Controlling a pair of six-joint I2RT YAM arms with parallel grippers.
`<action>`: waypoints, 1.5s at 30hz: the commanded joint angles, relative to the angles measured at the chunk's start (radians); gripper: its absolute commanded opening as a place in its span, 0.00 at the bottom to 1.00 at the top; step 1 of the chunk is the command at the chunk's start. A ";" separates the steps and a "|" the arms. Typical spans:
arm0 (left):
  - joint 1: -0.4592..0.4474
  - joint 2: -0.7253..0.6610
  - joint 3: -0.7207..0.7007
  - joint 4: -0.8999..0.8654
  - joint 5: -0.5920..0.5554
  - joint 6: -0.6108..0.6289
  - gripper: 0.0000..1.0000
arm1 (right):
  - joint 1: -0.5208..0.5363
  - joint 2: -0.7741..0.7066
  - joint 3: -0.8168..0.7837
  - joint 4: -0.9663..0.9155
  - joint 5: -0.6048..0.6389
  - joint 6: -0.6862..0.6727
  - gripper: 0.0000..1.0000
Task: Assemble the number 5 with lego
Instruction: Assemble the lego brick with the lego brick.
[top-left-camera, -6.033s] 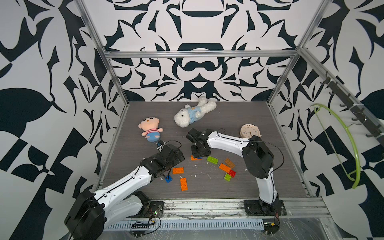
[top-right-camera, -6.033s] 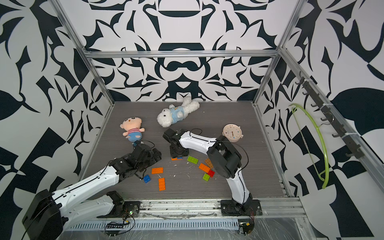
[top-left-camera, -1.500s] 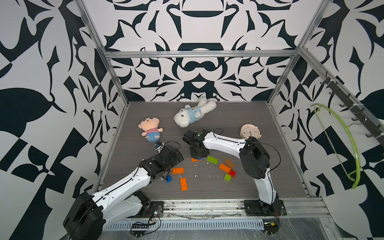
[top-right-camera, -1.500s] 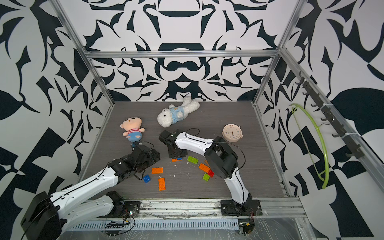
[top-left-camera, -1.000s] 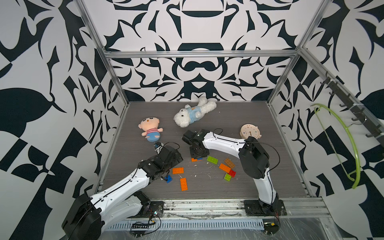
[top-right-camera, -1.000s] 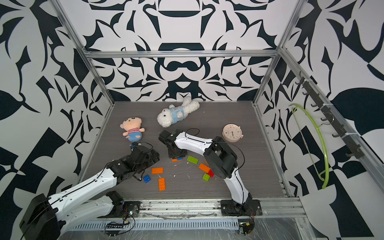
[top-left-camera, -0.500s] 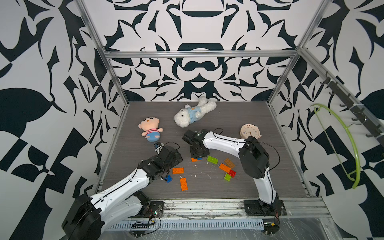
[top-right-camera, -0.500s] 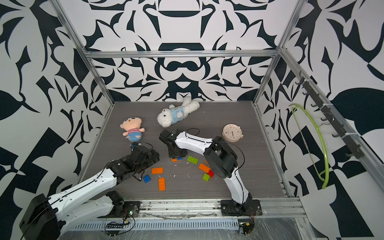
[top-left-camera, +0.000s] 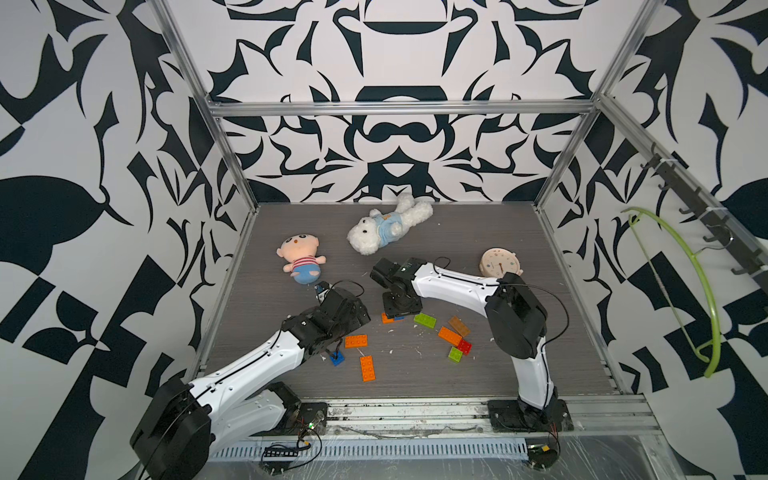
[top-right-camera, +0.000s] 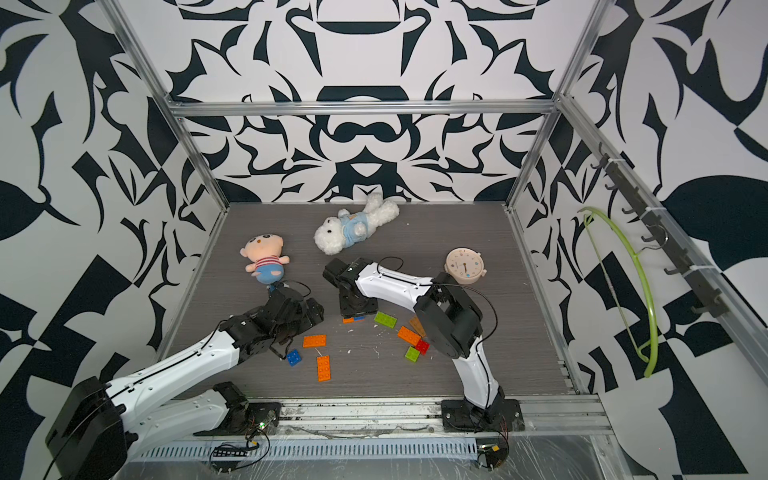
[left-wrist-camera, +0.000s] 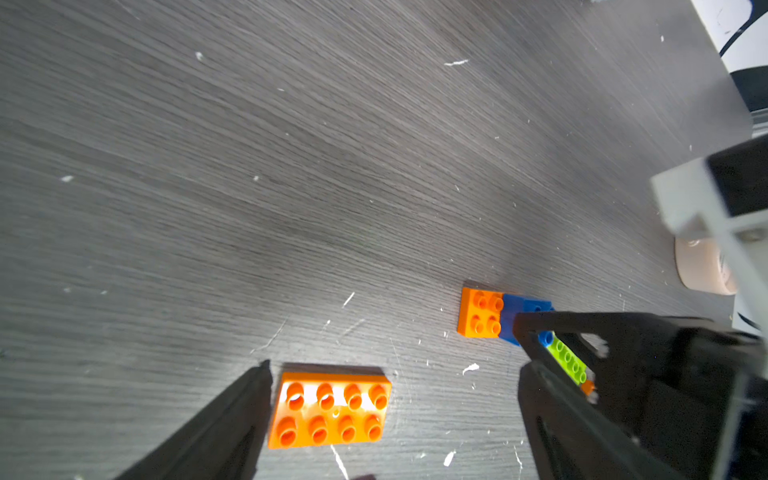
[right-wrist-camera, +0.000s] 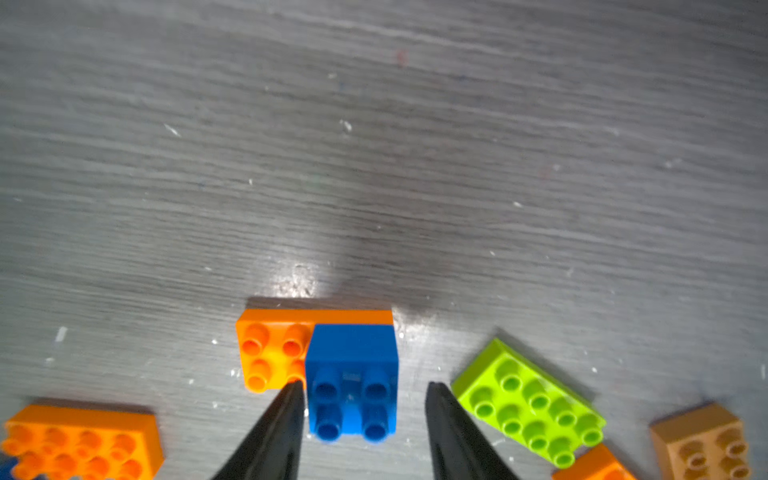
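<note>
The jaws of your right gripper (right-wrist-camera: 360, 388) stand slightly apart around the blue brick (right-wrist-camera: 353, 374), stacked on an orange base brick (right-wrist-camera: 270, 353) on the worktop (right-wrist-camera: 374, 166). Those of your left gripper (left-wrist-camera: 392, 361) gape wide over a loose orange brick (left-wrist-camera: 330, 409). The clock (top-right-camera: 464, 266) dial is too small to read.

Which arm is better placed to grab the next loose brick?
Left: the left gripper hangs open over the loose orange eight-stud plastic brick; the right gripper flanks the stacked blue square brick.

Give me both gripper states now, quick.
Left gripper: open, empty, above the flat orange eight-stud plastic brick.
Right gripper: open, jaws straddling the small blue square plastic brick.
</note>
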 joint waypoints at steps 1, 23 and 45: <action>0.004 0.021 0.032 0.014 0.027 0.019 0.99 | -0.006 -0.049 0.003 0.005 -0.011 -0.004 0.48; 0.004 0.001 0.009 0.005 0.004 0.010 0.99 | -0.005 0.024 0.034 -0.013 -0.020 -0.030 0.37; 0.003 -0.020 -0.015 -0.004 -0.015 -0.006 0.99 | 0.032 0.107 0.006 -0.091 0.057 -0.024 0.30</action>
